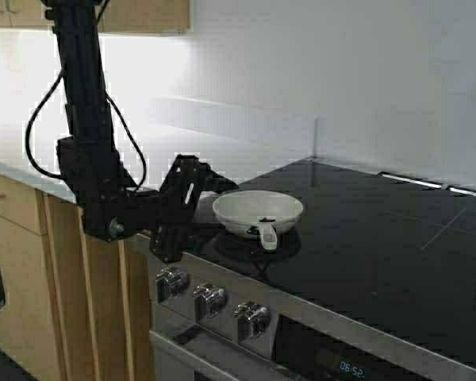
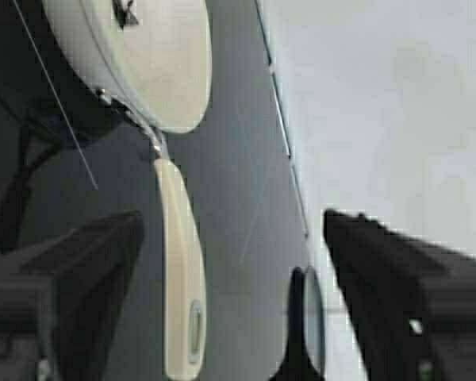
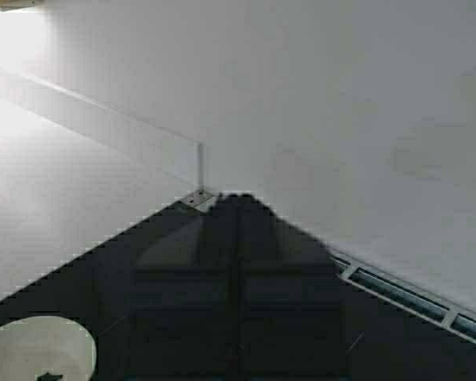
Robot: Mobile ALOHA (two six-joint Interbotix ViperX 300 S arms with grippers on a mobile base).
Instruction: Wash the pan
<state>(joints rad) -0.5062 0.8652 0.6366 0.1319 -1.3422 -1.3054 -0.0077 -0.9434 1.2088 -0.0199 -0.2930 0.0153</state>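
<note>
the pan [image 1: 258,210] sits on the black glass cooktop [image 1: 365,262], over the front left burner, near the cooktop's front edge and not far from its left edge. its handle [image 1: 267,236] points toward the front edge, ending just short of the steel strip above the knobs [image 1: 210,298]. there is a small dark bit inside the bowl.

the left gripper [image 1: 210,186] hangs just left of the pan, low over the seam between the white counter [image 1: 143,151] and the cooktop, close to the pan's rim. in the left wrist view its two dark fingers [image 2: 71,278] stand wide apart, and the pan handle [image 2: 181,270] lies in the gap between them without touching either one. the pan bowl [image 2: 143,55] is farther out from the fingers.

the right gripper [image 3: 238,278] is over the cooktop, facing the back corner where the counter's low backsplash [image 3: 111,127] meets the white wall [image 3: 341,103]. its jaws are pressed together, holding nothing. a slice of the pan [image 3: 36,349] shows low in that view, well apart from it.

the cooktop to the right of the pan and behind it is open flat glass. the wall closes the back, with a vent strip [image 3: 412,298] along its foot.
</note>
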